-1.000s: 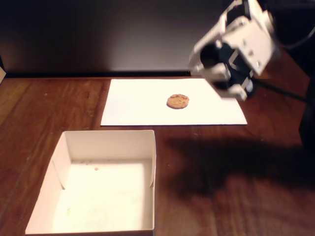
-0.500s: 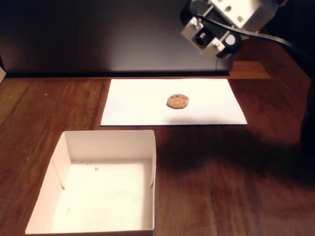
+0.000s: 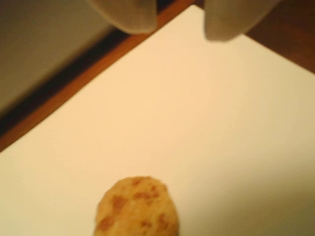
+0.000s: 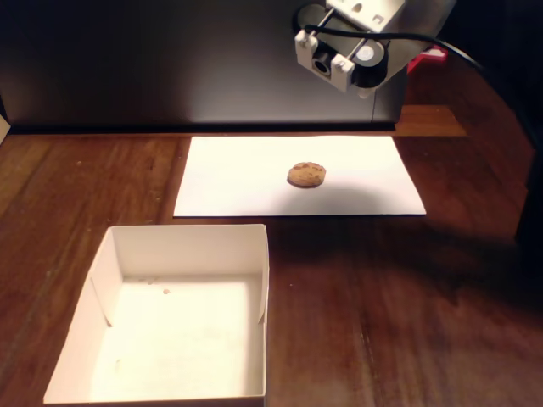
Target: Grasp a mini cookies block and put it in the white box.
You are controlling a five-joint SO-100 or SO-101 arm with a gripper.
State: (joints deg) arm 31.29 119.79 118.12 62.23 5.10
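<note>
Room: bare paper sheet [image 4: 237, 182] all around cookie [image 4: 306, 175]; white box [image 4: 102, 292] at 7 o'clock.
Cookie: round, golden, dark-specked.
Gripper [image 3: 179, 22]: fingers parted, empty.

arm shell [image 4: 366, 17]: white plastic, blocky
cable [image 4: 441, 44]: black, looped off the side
fingers [image 3: 231, 19]: pale, rounded tips, blurry

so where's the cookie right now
In the fixed view the cookie lies near the middle of the white paper sheet, beyond the white box.
</note>
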